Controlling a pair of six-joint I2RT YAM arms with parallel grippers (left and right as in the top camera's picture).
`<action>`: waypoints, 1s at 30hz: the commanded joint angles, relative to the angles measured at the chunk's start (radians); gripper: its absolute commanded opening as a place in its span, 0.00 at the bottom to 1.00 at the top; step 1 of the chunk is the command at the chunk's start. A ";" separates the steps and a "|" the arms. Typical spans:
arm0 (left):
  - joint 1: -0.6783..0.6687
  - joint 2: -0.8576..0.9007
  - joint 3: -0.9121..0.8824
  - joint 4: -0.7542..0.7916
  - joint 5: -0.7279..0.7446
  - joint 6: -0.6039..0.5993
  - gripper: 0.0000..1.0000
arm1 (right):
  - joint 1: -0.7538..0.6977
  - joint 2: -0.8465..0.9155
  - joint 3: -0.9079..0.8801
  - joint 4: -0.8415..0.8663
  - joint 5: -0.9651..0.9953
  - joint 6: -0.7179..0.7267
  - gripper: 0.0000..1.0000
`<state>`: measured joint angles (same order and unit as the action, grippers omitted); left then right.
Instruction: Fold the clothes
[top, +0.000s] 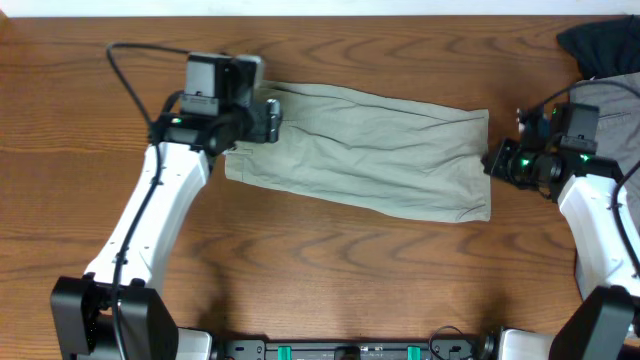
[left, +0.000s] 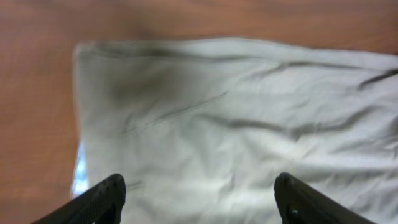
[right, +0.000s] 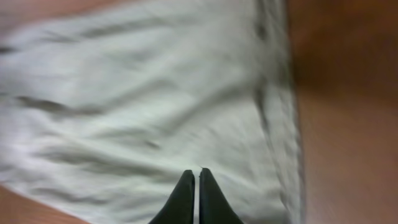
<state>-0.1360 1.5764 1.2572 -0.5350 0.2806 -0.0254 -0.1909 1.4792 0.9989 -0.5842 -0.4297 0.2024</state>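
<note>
Left tool (left: 199, 190) apart, right tool (right: 197, 177) together, over shorts (top: 370, 150); black garment (top: 600, 45), grey garment (top: 615, 95) far right.

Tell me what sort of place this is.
Probably a robot lab bench: left arm and right arm at a wooden table, khaki shorts laid flat, a dark garment and grey garment heaped at its corner.

You see: shorts (top: 370, 150) plain pale khaki-green, darker along the seams | table (top: 320, 290) reddish-brown, streaked wood grain | left arm (top: 150, 220), right arm (top: 600, 215) white with black joints | black garment (top: 600, 40) | grey garment (top: 612, 92)
</note>
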 joint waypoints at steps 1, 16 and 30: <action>0.075 0.037 0.000 -0.059 -0.005 -0.063 0.83 | 0.069 0.005 0.004 0.029 -0.093 -0.053 0.07; 0.280 0.329 0.000 0.056 0.192 0.004 1.00 | 0.295 0.369 0.004 0.113 0.015 0.011 0.03; 0.270 0.533 0.000 0.169 0.364 0.028 0.92 | 0.297 0.425 0.003 0.010 0.168 0.010 0.01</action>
<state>0.1417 2.0327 1.2739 -0.3470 0.6113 -0.0006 0.1005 1.8652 1.0237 -0.5564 -0.4030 0.2047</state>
